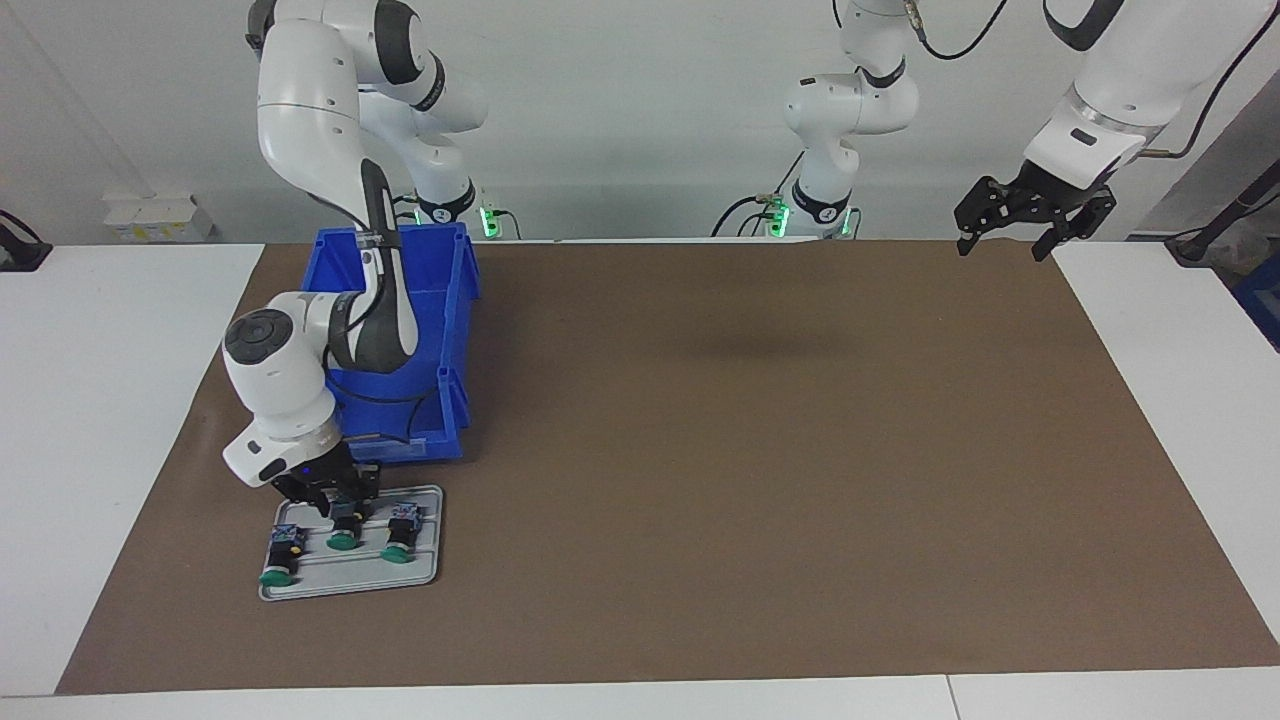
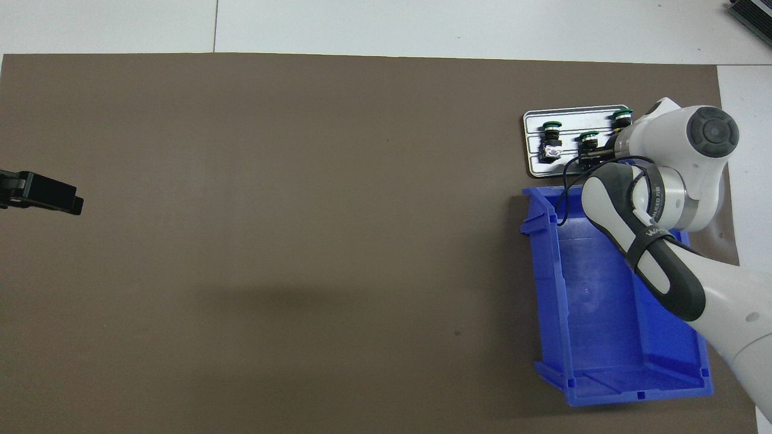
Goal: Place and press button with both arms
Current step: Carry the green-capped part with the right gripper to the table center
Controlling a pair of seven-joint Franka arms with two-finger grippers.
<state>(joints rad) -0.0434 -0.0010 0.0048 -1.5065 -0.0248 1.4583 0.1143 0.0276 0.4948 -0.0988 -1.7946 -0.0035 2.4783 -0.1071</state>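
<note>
Three green-capped buttons lie on a grey tray [image 1: 425, 575], which also shows in the overhead view [image 2: 537, 120], toward the right arm's end of the table. The middle button [image 1: 346, 528] lies between the other two [image 1: 279, 558] [image 1: 401, 537]. My right gripper [image 1: 340, 506] is down at the tray, at the middle button's [image 2: 588, 143] terminal end. In the overhead view the arm's wrist hides most of it. My left gripper [image 1: 1005, 245] is open and empty. It waits raised over the left arm's end of the mat.
A blue bin [image 1: 465, 300] stands right beside the tray, nearer to the robots, and the right arm reaches over it [image 2: 546, 271]. A brown mat [image 1: 750, 450] covers the table. White table edge lies around the mat.
</note>
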